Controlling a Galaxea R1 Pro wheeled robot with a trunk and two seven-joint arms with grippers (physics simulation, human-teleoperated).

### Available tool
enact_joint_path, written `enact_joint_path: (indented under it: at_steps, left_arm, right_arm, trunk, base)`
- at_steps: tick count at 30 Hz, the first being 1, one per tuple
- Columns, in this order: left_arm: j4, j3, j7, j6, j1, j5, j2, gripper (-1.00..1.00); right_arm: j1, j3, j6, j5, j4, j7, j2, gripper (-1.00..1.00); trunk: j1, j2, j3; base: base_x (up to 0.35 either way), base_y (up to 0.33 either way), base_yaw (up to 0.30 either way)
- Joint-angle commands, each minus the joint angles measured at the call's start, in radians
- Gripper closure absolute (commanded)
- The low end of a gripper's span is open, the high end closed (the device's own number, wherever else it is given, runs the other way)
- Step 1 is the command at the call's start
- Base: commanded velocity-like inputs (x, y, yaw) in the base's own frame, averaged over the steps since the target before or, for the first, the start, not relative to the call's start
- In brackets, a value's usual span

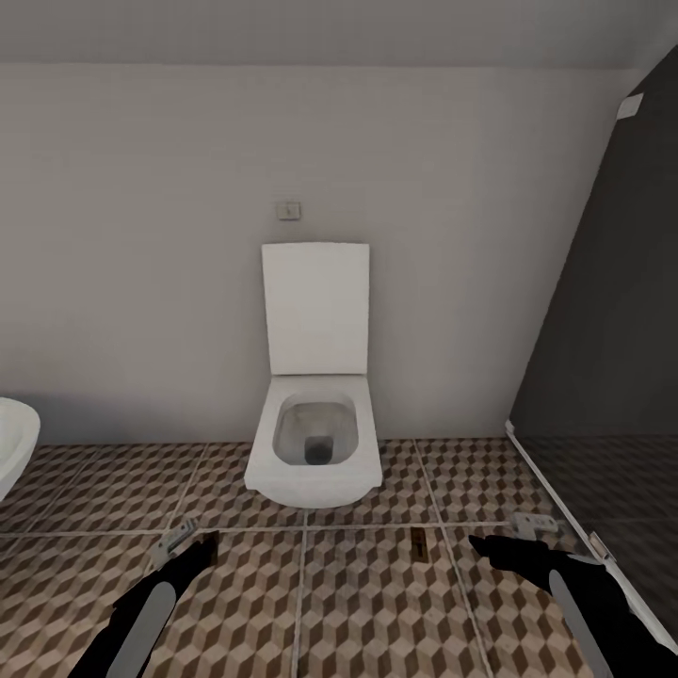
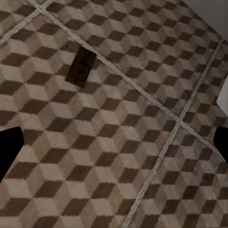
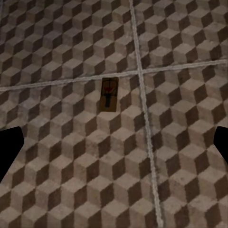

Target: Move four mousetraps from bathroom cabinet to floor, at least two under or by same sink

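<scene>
facing a wall-hung toilet [image 1: 314, 443] with its lid up, the robot has both arms low over the bathroom floor [image 1: 113, 490]. at the far left edge of the head view there is a white rounded rim [image 1: 14, 443]; i cannot tell if it is a basin or a tub. next comes the left gripper [image 1: 188, 544], hanging above the cube-pattern tiles; its jaws are spread wide, with the dark tips at the two edges of the left wrist view and only floor between them, so it carries nothing. in front of the toilet, between the two arms, one mousetrap [image 1: 416, 544] lies flat on the tiles, just beside a crossing of grout lines; it shows also in the left wrist view [image 2: 80, 66] and the right wrist view [image 3: 109, 95]. further right, the right gripper [image 1: 499, 546] is also wide apart and has nothing in it. at the right stands a dark glass partition [image 1: 612, 311].

my judgement: this trap is already put down, and the robot is between trips. the sink and the cabinet are not seen here, so the next move calls for turning the base toward the cabinet for another trap, and checking that two traps end beside the sink.
</scene>
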Motion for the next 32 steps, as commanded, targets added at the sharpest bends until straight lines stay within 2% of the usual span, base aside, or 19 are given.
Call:
enact_joint_path:
  at_steps: [1,7,9,11,18,24,32]
  left_arm:
    - [0.0,0.0,0.0,0.0,0.0,0.0,0.0,-1.0]
    - [0.0,0.0,0.0,0.0,0.0,0.0,0.0,-1.0]
    - [0.001,0.0,0.0,0.0,0.0,0.0,0.0,-1.0]
    - [0.001,0.0,0.0,0.0,0.0,0.0,0.0,-1.0]
    - [0.001,0.0,0.0,0.0,0.0,0.0,0.0,-1.0]
    - [0.002,0.001,0.0,0.001,0.0,0.0,0.001,-1.0]
    - [0.002,0.002,0.0,0.0,0.0,-0.001,0.001,-1.0]
  right_arm:
    - [0.0,0.0,0.0,0.0,0.0,0.0,0.0,-1.0]
    - [0.0,0.0,0.0,0.0,0.006,-0.001,0.0,-1.0]
    - [0.001,0.001,-0.073,0.001,0.117,-0.003,0.018,-1.0]
    - [0.002,0.001,-0.106,0.0,0.184,-0.005,0.029,-1.0]
    - [0.007,0.001,-0.048,-0.001,0.27,-0.004,0.045,-1.0]
    - [0.014,0.0,-0.011,-0.003,0.288,-0.009,0.041,-1.0]
    - [0.016,0.001,0.0,-0.002,0.294,-0.01,0.04,-1.0]
  trunk:
    - [0.0,0.0,0.0]
    - [0.0,0.0,0.0]
    - [0.0,0.0,0.0]
    - [0.0,0.0,0.0]
    - [0.0,0.0,0.0]
    - [0.0,0.0,0.0]
    - [0.0,0.0,0.0]
  base:
    - [0.0,0.0,0.0]
    - [0.0,0.0,0.0]
    - [0.0,0.0,0.0]
    - [0.0,0.0,0.0]
    - [0.0,0.0,0.0]
    - [0.0,0.0,0.0]
    - [0.0,0.0,0.0]
